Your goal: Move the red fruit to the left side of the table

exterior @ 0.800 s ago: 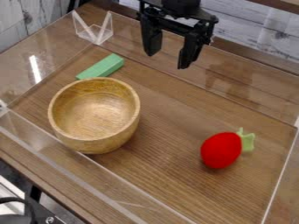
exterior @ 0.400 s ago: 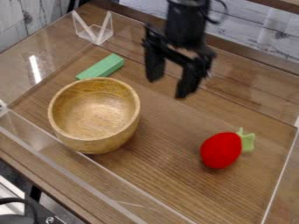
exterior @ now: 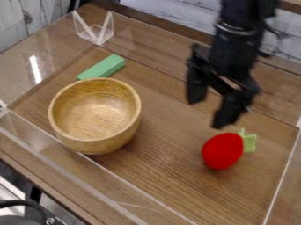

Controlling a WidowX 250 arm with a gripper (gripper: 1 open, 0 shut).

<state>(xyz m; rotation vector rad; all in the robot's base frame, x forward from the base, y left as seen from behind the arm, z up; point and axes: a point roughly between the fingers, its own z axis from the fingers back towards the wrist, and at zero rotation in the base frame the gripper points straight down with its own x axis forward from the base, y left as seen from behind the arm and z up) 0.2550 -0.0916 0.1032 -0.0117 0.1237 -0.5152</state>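
The red fruit (exterior: 223,151) sits on the table (exterior: 161,178), to the right of the wooden bowl (exterior: 94,115). The black gripper (exterior: 231,104), up and right of the bowl, is open wide and holds nothing. It looks blurry, and its arm is cut off at the top.

Bright-red strawberry (exterior: 221,151), green top (exterior: 248,141)

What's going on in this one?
A robot arm's gripper, jaws open and empty, hangs just beyond the red strawberry on the wooden tabletop. Nothing is being handled at this moment: the strawberry lies to the right of the wooden bowl in the view, not yet moved to the left side.
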